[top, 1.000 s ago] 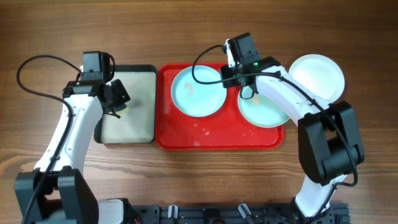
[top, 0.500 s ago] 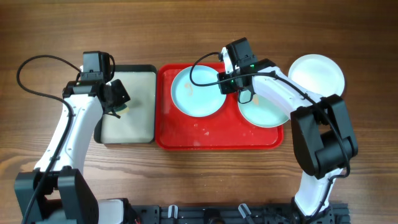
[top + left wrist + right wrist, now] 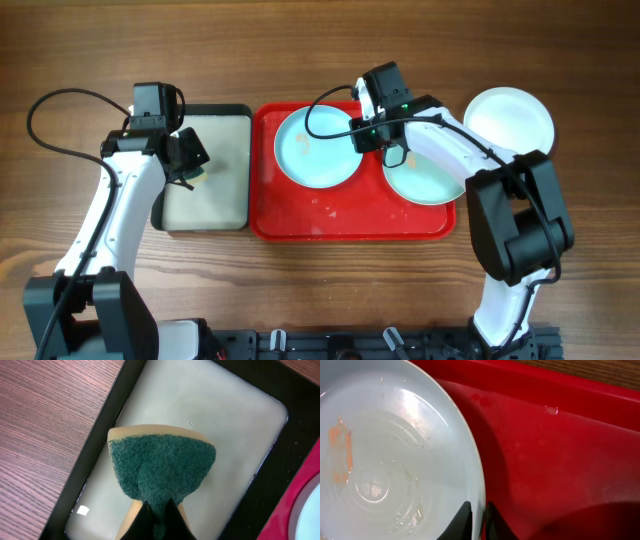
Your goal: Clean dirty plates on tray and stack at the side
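The red tray (image 3: 350, 225) holds two pale blue plates, a left one (image 3: 312, 152) and a right one (image 3: 428, 182). The white plate (image 3: 512, 120) lies on the table to the right of the tray. My right gripper (image 3: 366, 138) is at the left plate's right rim. In the right wrist view its fingers (image 3: 477, 516) are shut on that rim, and the plate (image 3: 395, 460) shows an orange smudge. My left gripper (image 3: 190, 162) is shut on a green-and-yellow sponge (image 3: 162, 470), fingers (image 3: 160, 517), above the black-rimmed tray.
The black-rimmed tray with a pale inside (image 3: 220, 205) sits just left of the red tray; it also shows in the left wrist view (image 3: 235, 435). Small crumbs and smears lie on the red tray floor (image 3: 325, 208). Wooden table all round.
My right gripper has come down onto the left plate's right rim. The left arm and sponge have not moved.
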Robot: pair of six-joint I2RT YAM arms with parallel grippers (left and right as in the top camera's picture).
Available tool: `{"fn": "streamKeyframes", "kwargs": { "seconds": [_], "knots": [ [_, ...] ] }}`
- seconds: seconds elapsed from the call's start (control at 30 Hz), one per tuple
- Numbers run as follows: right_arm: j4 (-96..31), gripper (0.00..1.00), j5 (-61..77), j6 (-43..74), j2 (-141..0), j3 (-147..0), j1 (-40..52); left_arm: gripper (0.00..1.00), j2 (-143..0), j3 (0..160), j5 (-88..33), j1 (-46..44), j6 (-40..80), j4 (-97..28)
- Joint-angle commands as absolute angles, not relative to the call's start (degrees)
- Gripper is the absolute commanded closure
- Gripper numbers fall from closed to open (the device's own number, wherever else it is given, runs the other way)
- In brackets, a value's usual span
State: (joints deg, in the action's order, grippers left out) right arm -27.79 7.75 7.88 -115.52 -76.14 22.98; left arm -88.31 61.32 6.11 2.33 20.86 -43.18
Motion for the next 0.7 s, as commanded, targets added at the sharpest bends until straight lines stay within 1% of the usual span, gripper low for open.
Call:
{"fn": "streamKeyframes", "kwargs": {
  "seconds": [0.0, 0.1, 0.2, 0.33, 0.47, 0.67],
  "knots": [
    [-27.6, 0.92, 8.6, 9.1, -116.9, -75.4, 23.0, 0.96, -88.1, 60.9, 5.7, 2.5, 21.2, -42.9],
    [-27.5, 0.96, 8.6, 9.2, -116.9, -75.4, 23.0, 0.96, -88.1, 60.9, 5.7, 2.5, 21.2, -42.9],
    [-27.5, 0.96, 8.8, 9.2, -116.8, -75.5, 23.0, 0.96, -88.1, 60.9, 5.7, 2.5, 20.7, -42.8],
    [-28.2, 0.96, 11.3, 9.2, -116.3, -75.9, 23.0, 0.96, -88.1, 60.9, 5.7, 2.5, 16.4, -42.5],
    [-30.0, 0.96, 11.7, 13.7, -116.2, -75.9, 22.8, 0.96, -88.1, 60.9, 5.3, 2.3, 12.6, -41.1],
    [-30.9, 0.96, 15.6, 13.7, -115.9, -76.9, 22.8, 0.96, -88.1, 60.9, -0.6, 2.3, 5.1, -39.2]
  ]
}}
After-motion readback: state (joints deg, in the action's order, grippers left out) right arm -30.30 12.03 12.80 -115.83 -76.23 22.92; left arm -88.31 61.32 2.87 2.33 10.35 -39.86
